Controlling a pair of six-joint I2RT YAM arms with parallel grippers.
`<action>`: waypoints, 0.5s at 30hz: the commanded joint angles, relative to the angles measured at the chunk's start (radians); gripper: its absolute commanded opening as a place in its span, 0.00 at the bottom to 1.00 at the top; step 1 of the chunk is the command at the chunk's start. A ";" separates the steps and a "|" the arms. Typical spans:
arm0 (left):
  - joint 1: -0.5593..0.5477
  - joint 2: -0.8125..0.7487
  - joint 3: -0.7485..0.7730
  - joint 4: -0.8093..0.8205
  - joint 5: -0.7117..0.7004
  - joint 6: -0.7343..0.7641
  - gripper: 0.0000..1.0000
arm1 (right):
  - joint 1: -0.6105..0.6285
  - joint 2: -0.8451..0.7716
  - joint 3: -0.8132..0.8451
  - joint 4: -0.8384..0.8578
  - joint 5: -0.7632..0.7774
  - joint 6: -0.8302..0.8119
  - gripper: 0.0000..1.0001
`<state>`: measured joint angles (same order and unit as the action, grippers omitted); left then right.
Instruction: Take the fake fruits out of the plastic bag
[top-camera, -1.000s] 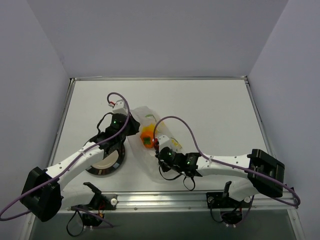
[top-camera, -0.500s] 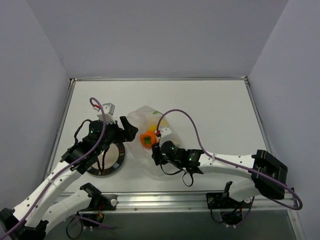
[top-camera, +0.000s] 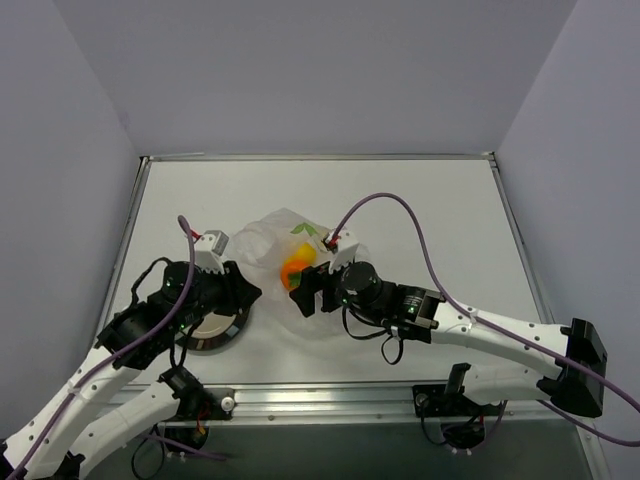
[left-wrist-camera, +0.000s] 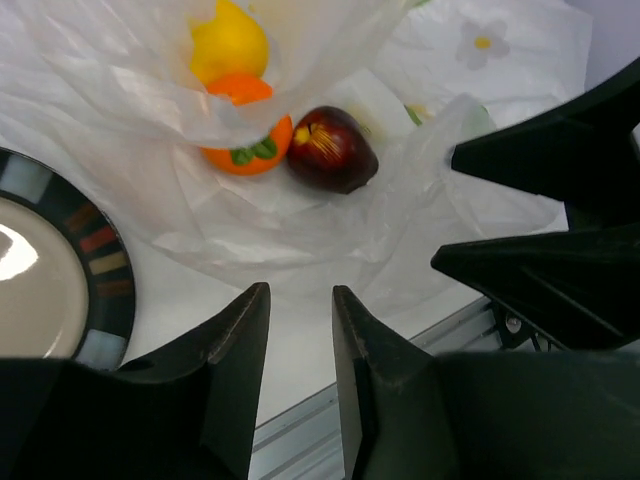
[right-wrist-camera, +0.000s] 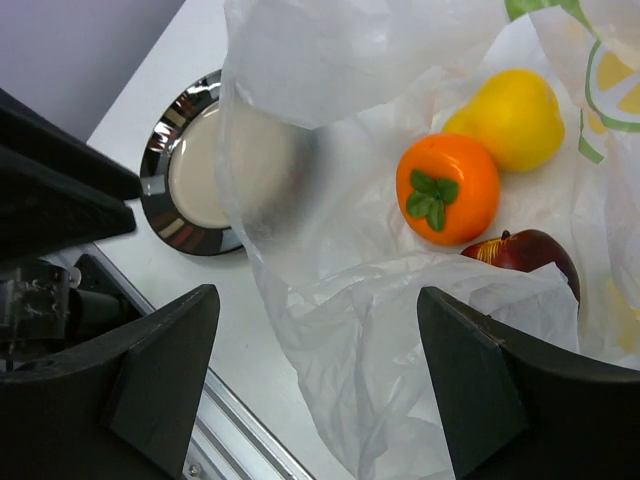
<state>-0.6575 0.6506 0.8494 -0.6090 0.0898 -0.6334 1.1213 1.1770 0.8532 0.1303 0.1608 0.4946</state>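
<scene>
Three glossy fruits (right-wrist-camera: 447, 188) lay in the flimsy bag (right-wrist-camera: 330, 330), likely light and slippery, best pinched mid-body; left pincer (left-wrist-camera: 300, 295) stood barely open, right pincer (right-wrist-camera: 315, 300) wide, both empty.

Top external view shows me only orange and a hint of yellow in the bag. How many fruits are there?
Observer: Three. The left wrist view adds a dark red fruit touching the orange fruit, with the yellow fruit behind them.
Operator: Any outside the plastic bag?
Observer: No. In the right wrist view all three sit among the folds of the plastic bag.
Operator: Is either gripper holding film?
Observer: No. The left gripper shows a narrow empty gap, and the right gripper is wide apart and empty.
</scene>
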 joint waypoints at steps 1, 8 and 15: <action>-0.069 0.017 -0.013 0.073 -0.011 -0.041 0.29 | 0.006 -0.025 0.052 -0.014 0.049 0.027 0.76; -0.191 0.125 -0.058 0.387 -0.209 -0.042 0.27 | -0.023 -0.002 0.098 0.064 0.210 0.088 0.88; -0.194 0.251 -0.108 0.531 -0.272 -0.045 0.27 | -0.034 -0.030 -0.084 0.135 0.200 0.222 0.33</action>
<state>-0.8474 0.8658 0.7372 -0.2127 -0.1249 -0.6655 1.0744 1.1648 0.8433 0.2340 0.3172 0.6308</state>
